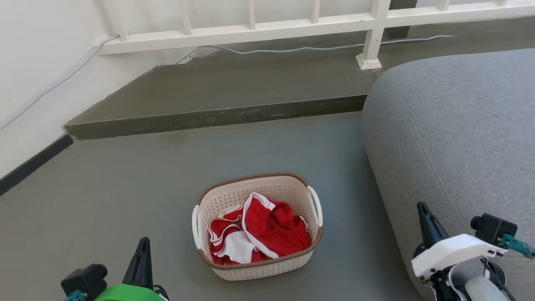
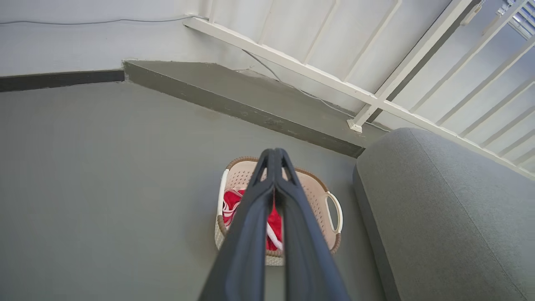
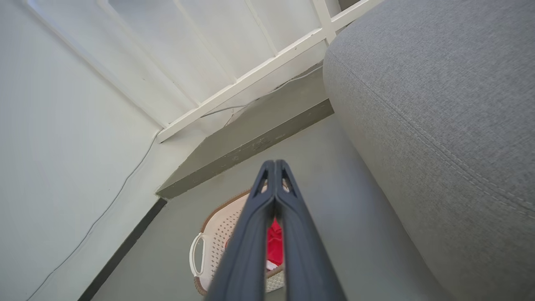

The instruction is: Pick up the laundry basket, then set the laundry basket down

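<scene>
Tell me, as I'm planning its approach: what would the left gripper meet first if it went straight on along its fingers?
Probably the grey floor beyond the laundry basket: in the left wrist view the shut left gripper ends past the far rim, short of the raised step. Depth is unclear.

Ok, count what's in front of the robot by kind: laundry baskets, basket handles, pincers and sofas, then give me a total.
laundry basket: 1
white handles: 2
pincers, left pincer and right pincer: 2
grey sofa: 1
Total: 6
</scene>
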Controlling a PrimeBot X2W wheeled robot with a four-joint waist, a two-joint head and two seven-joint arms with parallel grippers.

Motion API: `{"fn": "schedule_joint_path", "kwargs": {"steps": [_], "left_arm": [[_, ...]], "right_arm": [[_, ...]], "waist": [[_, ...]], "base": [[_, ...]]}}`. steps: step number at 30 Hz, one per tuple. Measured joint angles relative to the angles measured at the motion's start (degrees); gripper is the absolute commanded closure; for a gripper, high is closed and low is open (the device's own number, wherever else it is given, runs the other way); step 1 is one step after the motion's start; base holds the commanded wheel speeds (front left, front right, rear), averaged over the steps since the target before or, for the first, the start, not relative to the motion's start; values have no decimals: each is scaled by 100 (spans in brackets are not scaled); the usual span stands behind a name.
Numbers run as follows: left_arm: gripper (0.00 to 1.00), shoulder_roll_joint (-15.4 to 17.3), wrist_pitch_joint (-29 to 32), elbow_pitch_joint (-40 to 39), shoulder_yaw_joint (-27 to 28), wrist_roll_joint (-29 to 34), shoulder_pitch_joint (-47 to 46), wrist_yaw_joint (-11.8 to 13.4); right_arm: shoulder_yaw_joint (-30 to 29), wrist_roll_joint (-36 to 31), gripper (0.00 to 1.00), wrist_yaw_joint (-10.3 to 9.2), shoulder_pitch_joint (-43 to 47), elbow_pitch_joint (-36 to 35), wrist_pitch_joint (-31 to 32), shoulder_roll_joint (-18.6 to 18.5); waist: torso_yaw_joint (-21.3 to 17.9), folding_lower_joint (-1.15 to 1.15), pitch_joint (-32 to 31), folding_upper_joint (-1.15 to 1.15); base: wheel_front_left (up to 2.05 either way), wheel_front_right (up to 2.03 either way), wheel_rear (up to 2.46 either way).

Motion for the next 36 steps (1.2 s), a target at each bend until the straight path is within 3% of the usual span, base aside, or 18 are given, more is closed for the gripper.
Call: {"fn": "schedule_joint_path", "kwargs": {"steps": [36], "left_arm": [[100,8,650,360,590,-2837,-420,-456]], "right_arm": [[-983,2606,100,460,-231,-10,708,257]], "waist": [[142,0,85,0]], "base": [[0,0,0]]}}
